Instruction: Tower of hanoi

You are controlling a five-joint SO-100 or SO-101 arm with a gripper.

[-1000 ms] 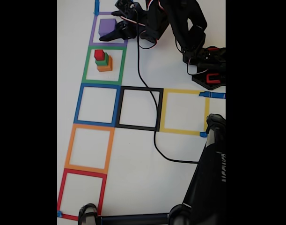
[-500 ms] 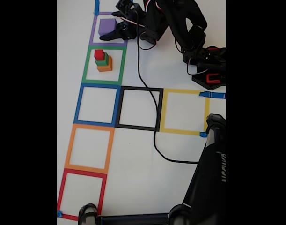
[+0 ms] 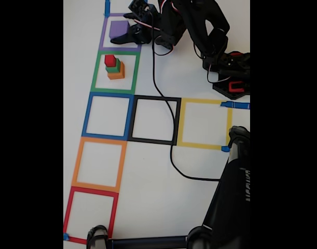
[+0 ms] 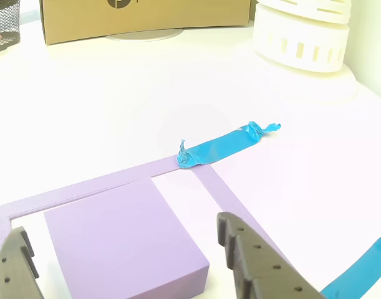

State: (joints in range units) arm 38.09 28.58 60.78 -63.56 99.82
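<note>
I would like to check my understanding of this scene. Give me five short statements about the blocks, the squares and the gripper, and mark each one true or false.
1. The purple block lies inside the purple square. True.
2. The stack in the green square has the red block on top. True.
3. The gripper is shut on the purple block. False: its fingers stand open on either side of the block.
4. The orange block stands in the black square. False: it is the bottom of the stack in the green square.
5. A black cable crosses the black square. True.
</note>
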